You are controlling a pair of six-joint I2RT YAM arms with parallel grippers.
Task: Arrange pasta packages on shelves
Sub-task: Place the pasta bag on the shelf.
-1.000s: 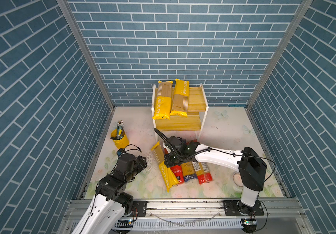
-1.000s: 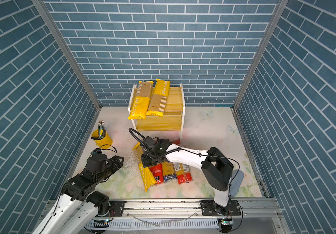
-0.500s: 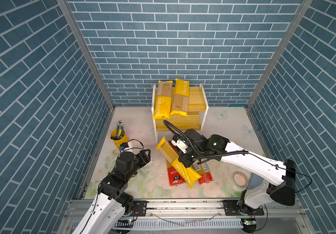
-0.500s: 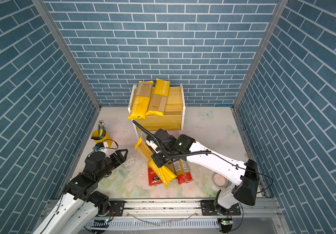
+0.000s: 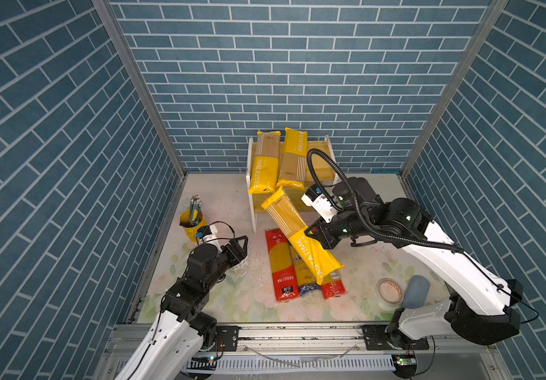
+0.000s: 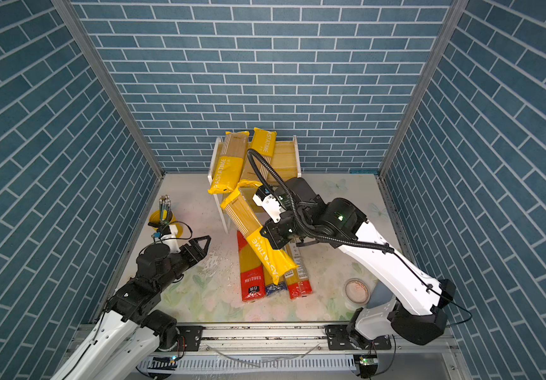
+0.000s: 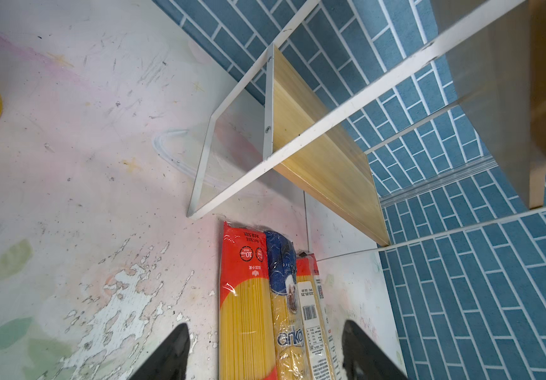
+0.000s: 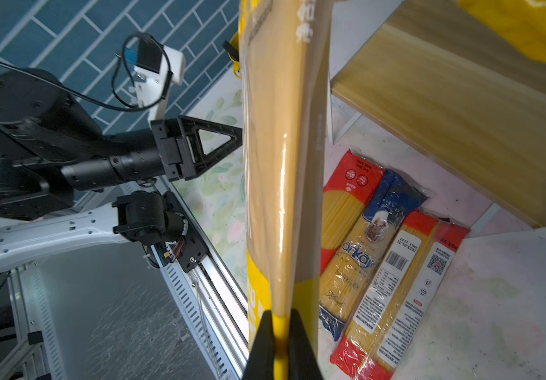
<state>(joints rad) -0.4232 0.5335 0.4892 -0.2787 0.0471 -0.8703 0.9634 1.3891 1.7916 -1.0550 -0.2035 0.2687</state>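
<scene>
Right wrist: black fingers point(image 8: 262, 345) pinch glossy flat yellow bag point(image 8: 274, 164).

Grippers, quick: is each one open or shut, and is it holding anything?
Left gripper: open, holding nothing.
Right gripper: shut on the yellow bag, held up off the table.

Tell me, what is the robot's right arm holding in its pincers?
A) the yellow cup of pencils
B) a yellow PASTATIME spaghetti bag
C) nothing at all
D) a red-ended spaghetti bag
B: the right gripper is pinched shut on the yellow PASTATIME bag, which hangs at a slant in the air.
</scene>
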